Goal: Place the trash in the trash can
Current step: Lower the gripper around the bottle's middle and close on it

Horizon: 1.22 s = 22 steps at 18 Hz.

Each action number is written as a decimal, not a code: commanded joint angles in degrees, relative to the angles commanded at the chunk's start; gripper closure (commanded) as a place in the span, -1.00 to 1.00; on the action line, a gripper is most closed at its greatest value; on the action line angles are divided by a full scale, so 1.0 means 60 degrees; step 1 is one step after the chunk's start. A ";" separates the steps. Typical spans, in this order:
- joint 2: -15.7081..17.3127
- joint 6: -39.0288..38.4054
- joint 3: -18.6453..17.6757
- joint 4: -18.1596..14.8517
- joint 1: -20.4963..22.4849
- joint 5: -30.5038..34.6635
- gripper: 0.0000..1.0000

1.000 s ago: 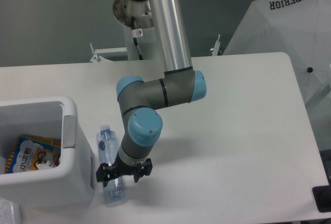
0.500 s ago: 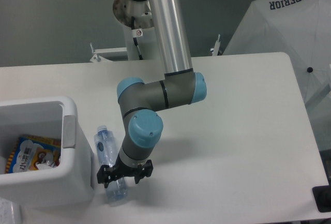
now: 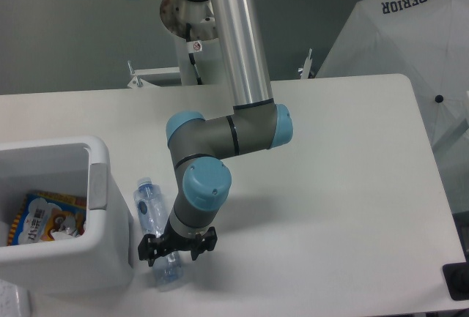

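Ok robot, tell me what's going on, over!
Gripper down over the bottle, jaws open. Bottle lying on table beside the bin, not in yet. Nothing between bottle and bin.

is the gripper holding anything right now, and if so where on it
No, it isn't holding anything. The gripper sits over the lower half of the clear plastic water bottle lying beside the white plastic bin, but its jaws are spread wide open.
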 joint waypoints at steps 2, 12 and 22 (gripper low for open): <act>0.0000 0.0015 0.0000 -0.0015 0.0000 -0.0015 -0.98; 0.0044 0.0000 -0.0088 0.0000 0.0015 -0.0015 -0.65; 0.0015 0.0015 -0.0088 0.0015 0.0015 -0.0015 -0.58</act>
